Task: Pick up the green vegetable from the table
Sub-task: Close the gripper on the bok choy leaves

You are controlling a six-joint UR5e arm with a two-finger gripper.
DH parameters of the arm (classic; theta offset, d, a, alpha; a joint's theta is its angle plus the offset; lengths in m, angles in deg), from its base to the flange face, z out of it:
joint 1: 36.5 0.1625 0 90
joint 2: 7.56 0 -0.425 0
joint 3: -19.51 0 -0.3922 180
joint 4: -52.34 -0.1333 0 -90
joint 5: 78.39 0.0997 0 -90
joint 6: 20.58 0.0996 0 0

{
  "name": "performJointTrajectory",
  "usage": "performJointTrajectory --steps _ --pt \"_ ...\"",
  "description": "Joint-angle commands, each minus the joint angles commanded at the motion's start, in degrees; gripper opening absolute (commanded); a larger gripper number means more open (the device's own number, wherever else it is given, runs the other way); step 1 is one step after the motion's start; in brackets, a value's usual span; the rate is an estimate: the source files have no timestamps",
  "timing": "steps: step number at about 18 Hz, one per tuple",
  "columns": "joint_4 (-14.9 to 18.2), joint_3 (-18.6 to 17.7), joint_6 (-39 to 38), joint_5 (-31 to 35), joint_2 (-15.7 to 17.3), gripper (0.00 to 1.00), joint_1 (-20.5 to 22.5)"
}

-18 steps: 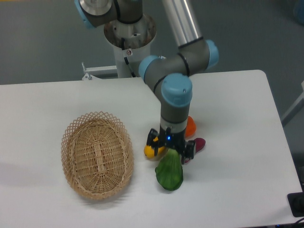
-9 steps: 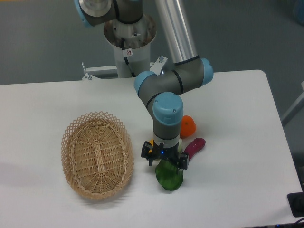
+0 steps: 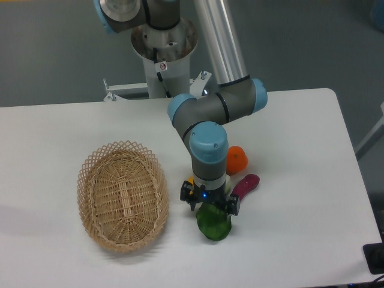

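The end effector (image 3: 209,204) sits low over the stem end of the green vegetable (image 3: 214,225), which lies on the white surface (image 3: 288,150) at the basket's (image 3: 122,195) 3 o'clock; whether its fingers grip it, I cannot tell. An eggplant (image 3: 246,185) lies at the vegetable's 1 o'clock.

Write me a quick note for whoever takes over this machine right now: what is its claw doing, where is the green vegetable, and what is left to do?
Gripper: down over the stem end of the green vegetable; whether it has closed on it cannot be told.
Green vegetable: lying on the table, right of the wicker basket, leaf end toward the camera. An orange fruit, a purple eggplant and a bit of a yellow item crowd close behind the gripper.
Done: gripper positioned at the vegetable.
Left: confirm the grasp and lift it clear.
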Motion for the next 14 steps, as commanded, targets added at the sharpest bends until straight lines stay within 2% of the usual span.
performJointTrajectory --steps 1,5,7,9,14 --pt "0.00 0.09 0.09 0.00 0.17 0.67 0.00" --pt "-0.09 0.35 0.35 0.00 0.17 0.44 0.00" --pt "-0.09 0.35 0.61 0.00 0.17 0.36 0.00" --pt "-0.09 0.35 0.70 0.00 0.26 0.32 0.09" --pt "-0.09 0.44 0.79 -0.09 0.70 0.32 0.09"
